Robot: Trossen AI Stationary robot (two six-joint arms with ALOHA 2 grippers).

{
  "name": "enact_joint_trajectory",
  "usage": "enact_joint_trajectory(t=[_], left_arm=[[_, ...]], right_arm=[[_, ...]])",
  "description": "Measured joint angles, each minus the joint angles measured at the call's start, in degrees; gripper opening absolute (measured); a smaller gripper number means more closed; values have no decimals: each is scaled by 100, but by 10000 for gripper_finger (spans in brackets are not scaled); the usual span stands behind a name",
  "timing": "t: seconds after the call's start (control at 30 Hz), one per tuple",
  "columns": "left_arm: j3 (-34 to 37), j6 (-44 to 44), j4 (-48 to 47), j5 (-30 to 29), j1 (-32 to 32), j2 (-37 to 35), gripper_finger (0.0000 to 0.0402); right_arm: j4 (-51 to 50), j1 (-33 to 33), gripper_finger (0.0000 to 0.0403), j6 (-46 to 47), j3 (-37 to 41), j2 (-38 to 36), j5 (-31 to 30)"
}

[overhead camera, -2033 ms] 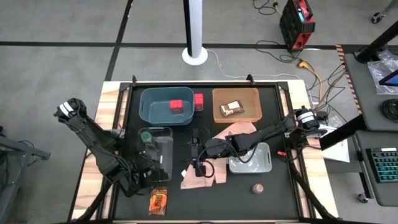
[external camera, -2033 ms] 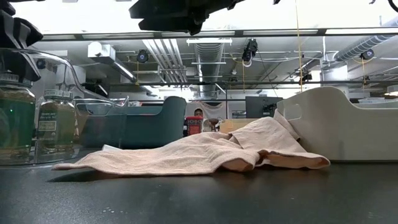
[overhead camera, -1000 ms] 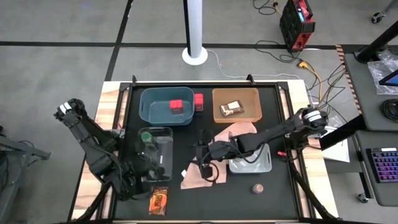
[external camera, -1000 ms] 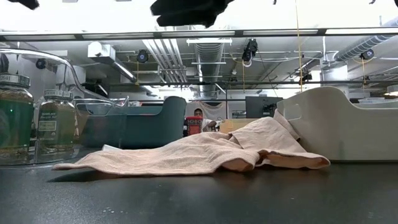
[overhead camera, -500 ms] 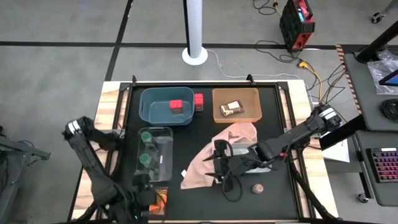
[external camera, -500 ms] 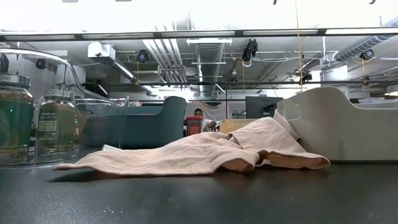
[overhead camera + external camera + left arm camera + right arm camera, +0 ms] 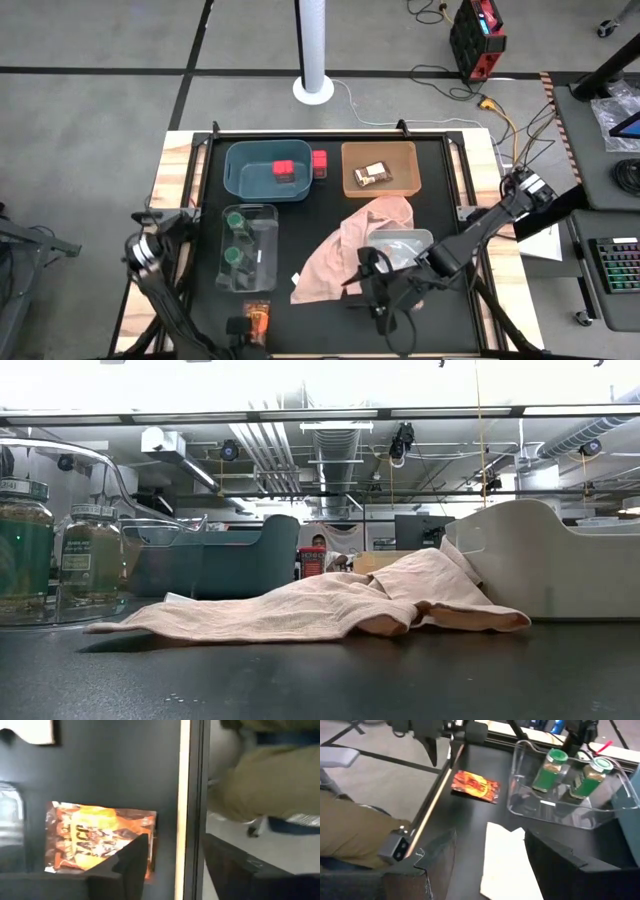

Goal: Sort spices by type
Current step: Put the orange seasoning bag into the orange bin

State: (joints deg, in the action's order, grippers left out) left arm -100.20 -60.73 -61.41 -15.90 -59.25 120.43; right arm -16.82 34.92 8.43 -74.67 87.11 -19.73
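A flat orange-red packet (image 7: 257, 320) (image 7: 100, 840) lies on the black table near its front edge. My left gripper (image 7: 243, 328) (image 7: 175, 865) hovers open just above it, over the table's front rim, as the right wrist view shows (image 7: 442, 742). Two green-lidded jars (image 7: 550, 767) (image 7: 590, 775) stand in the clear bin (image 7: 248, 245). One red box (image 7: 284, 168) sits in the teal bin and another red box (image 7: 319, 162) stands beside that bin. A brown packet (image 7: 372, 175) lies in the orange bin. My right gripper (image 7: 378, 300) (image 7: 490, 865) hangs open above the table by the pink cloth's near edge.
The pink cloth (image 7: 340, 250) lies spread at mid-table, partly against the grey bin (image 7: 410, 240). The teal bin (image 7: 240, 180) and the orange bin (image 7: 405, 160) stand along the far edge. A person's clothed legs (image 7: 260, 775) show just beyond the table's front edge.
My left gripper has swung away from the clear bin toward the table's near edge and come down over the orange-red packet. My right gripper has drawn off the pink cloth toward the near right. The cloth has kept its shape.
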Motion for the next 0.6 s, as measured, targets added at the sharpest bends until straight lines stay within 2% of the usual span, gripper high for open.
enact_joint_trajectory(t=[0.1, 0.27, 0.6], left_arm=[[-375, -25, -547, -72, -3, 460, 189], [-664, -184, -1333, -90, 6, 924, 193], [-268, -422, -1208, 1, -13, 955, 162]], right_arm=[[12, 98, 226, -2, 0, 0, -6], [26, 135, 226, -46, 0, 0, -47], [31, 133, 226, -229, 0, 7, -146]])
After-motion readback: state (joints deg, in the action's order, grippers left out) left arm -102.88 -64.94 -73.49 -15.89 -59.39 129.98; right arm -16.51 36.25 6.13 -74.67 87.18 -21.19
